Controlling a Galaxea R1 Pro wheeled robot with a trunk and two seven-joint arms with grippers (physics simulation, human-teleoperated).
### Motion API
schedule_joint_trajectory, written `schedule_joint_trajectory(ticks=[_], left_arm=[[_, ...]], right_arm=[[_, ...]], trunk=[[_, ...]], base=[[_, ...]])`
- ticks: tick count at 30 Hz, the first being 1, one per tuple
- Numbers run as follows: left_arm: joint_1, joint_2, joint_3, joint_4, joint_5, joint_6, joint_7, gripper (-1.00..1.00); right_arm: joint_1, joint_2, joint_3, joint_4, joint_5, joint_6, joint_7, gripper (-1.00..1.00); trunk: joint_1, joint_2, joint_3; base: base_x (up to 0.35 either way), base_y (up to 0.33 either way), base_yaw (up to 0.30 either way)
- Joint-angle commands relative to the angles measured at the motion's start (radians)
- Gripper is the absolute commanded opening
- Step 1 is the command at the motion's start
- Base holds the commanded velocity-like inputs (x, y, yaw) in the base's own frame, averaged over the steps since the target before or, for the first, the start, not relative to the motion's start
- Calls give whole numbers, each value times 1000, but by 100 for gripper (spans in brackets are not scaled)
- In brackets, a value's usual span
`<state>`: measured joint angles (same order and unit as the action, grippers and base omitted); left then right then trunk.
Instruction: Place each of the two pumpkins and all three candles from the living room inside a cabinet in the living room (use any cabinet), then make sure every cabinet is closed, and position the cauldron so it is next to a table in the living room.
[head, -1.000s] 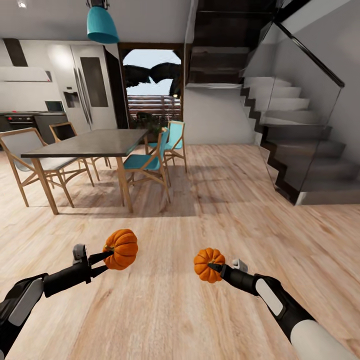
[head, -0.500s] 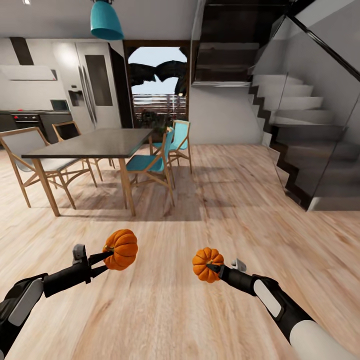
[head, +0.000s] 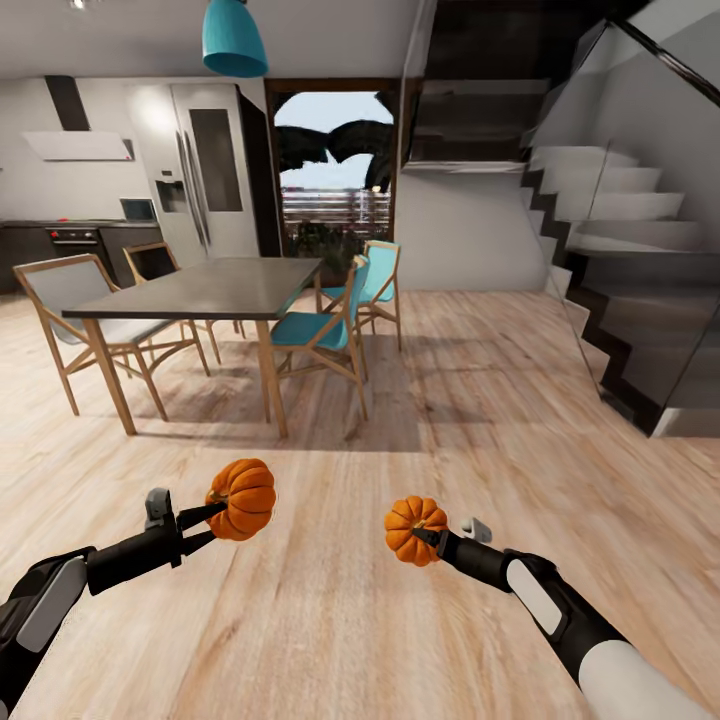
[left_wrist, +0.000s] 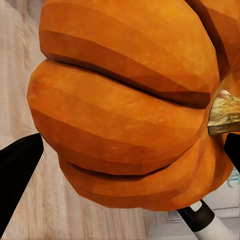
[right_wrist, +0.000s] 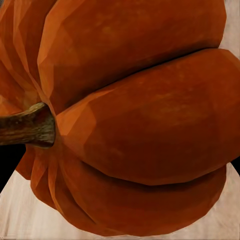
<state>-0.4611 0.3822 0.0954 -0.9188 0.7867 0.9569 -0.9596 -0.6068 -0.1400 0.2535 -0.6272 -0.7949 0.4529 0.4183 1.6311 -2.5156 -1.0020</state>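
Both arms reach forward, low and a little bent. The left gripper is closed around a pumpkin. The right gripper is closed around another pumpkin. The two grippers point toward each other, well apart.

**Two pumpkins held off the floor, low in the head view**

Left pumpkin: bright orange, ribbed, slightly flattened, lower left of centre in the head view. Tipped on its side, stem end toward the frame's left, clamped at that end between dark gripper fingers. Clear of the wood floor. In the left wrist view deep ribs, faceted surface, tan stub stem at the frame's right edge.

Right pumpkin: same kind, looks a bit smaller and darker orange, lower centre-right in the head view, well apart from the other. Tilted, stem end toward the frame's right, pinched there. In the right wrist view brown stem at the frame's left edge.
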Motion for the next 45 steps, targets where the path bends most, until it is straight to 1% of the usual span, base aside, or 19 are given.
schedule_joint_trajectory(ticks=[1, 25, 31, 36, 45], left_arm=[[-1, 0, 1, 0, 11, 10, -2, -100], [-1, -2, 0, 0, 12, 9, -2, -100], [-1, -2, 0, 1, 12, 9, -2, -100], [-1, -2, -1, 2, 11, 8, -1, -100], [-1, 10, 4, 3, 12, 9, -2, -100]], right_arm=[[-1, -1, 3, -2, -12, 4, -3, -100], [-1, -1, 4, -3, -12, 4, -3, -100], [-1, -1, 28, -3, -12, 4, -3, -100], [-1, -1, 30, -2, -12, 4, -3, -100], [-1, -1, 30, -1, -13, 4, -3, -100]], trunk=[[0, 0, -1], [0, 0, -16], [0, 0, -19], [0, 0, -22], [0, 0, -28]], base=[[98, 81, 264], [5, 17, 269], [0, 7, 270], [0, 0, 270], [0, 0, 269]])
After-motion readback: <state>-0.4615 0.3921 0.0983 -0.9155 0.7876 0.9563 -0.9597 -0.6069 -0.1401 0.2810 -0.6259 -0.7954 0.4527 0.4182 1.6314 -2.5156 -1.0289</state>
